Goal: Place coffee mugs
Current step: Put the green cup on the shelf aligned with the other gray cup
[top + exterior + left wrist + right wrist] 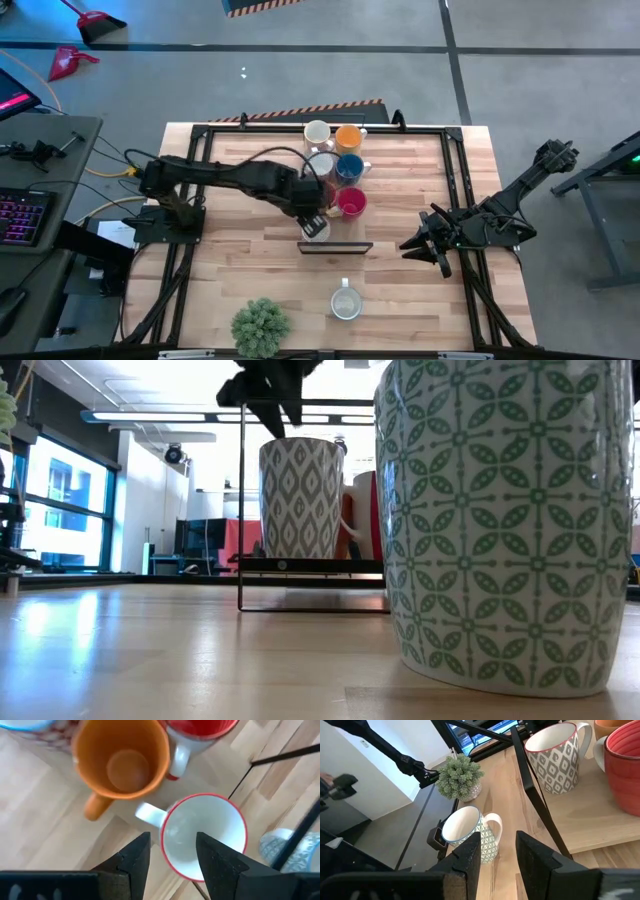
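A white mug with a red rim and grey diamond pattern (202, 837) stands by its base on a low black-framed wooden stand (310, 565), its handle (149, 814) toward an orange mug (120, 760). My left gripper (172, 840) hangs open just above this mug's rim (280, 422), fingers pointing down and touching nothing. A red-pink mug (351, 202), a blue mug (349, 167) and further mugs stand behind it. A green-patterned mug (345, 302) stands alone near the front edge. My right gripper (422, 250) waits open at the right.
A green spiky plant ball (261, 326) sits at the front left of the table. The stand's thin black frame (535, 795) rises between the green-patterned mug (470, 832) and the diamond mug (555, 755). Bare wood lies to the stand's left and right.
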Action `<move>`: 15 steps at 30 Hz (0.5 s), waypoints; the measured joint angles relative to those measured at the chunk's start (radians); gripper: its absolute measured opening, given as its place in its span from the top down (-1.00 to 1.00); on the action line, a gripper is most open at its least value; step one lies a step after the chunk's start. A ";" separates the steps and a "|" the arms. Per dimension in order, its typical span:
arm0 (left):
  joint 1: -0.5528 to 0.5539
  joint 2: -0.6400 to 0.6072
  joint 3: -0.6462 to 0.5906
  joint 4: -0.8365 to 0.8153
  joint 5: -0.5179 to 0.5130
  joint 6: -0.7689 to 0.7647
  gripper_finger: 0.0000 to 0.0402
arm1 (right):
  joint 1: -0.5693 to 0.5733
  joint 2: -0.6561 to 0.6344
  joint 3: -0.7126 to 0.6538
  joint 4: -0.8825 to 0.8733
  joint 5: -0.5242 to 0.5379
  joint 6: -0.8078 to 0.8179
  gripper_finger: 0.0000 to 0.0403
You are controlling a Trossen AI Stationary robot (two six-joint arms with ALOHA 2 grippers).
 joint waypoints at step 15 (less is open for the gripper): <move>-0.082 -0.249 0.000 -0.311 -0.222 0.028 0.27 | -0.008 0.001 0.000 0.000 0.120 -0.134 0.47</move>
